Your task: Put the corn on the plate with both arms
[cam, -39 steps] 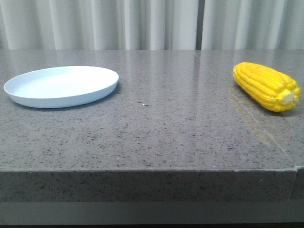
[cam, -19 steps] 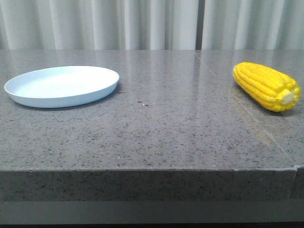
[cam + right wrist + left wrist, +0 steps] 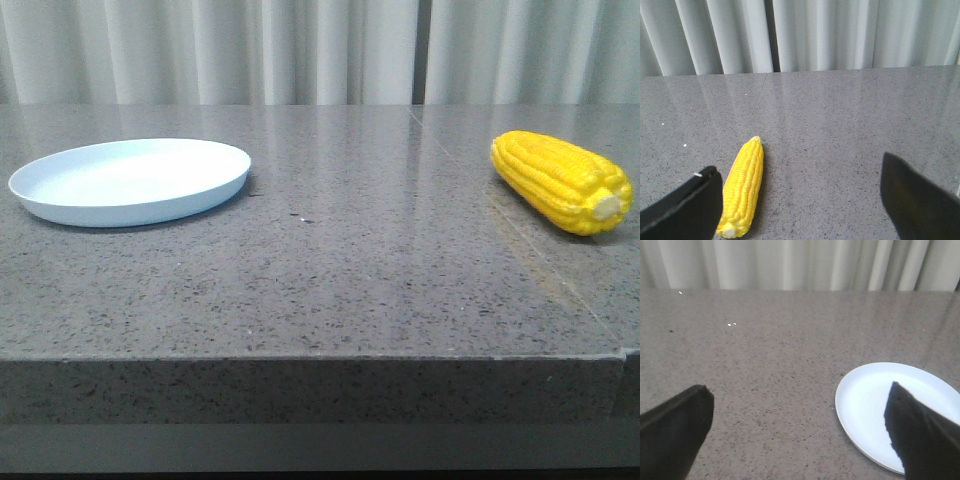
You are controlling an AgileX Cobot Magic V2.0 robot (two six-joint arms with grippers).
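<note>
The yellow corn lies on the grey table at the right, cream stub end toward the front. The pale blue-white plate sits at the left and holds nothing. Neither arm shows in the front view. In the left wrist view my left gripper is open and empty; the plate lies under its right finger. In the right wrist view my right gripper is open and empty above the table; the corn lies just inside its left finger, not touched.
The grey speckled stone table has its front edge close to the camera and a seam running past the corn at the right. Pale curtains hang behind the table.
</note>
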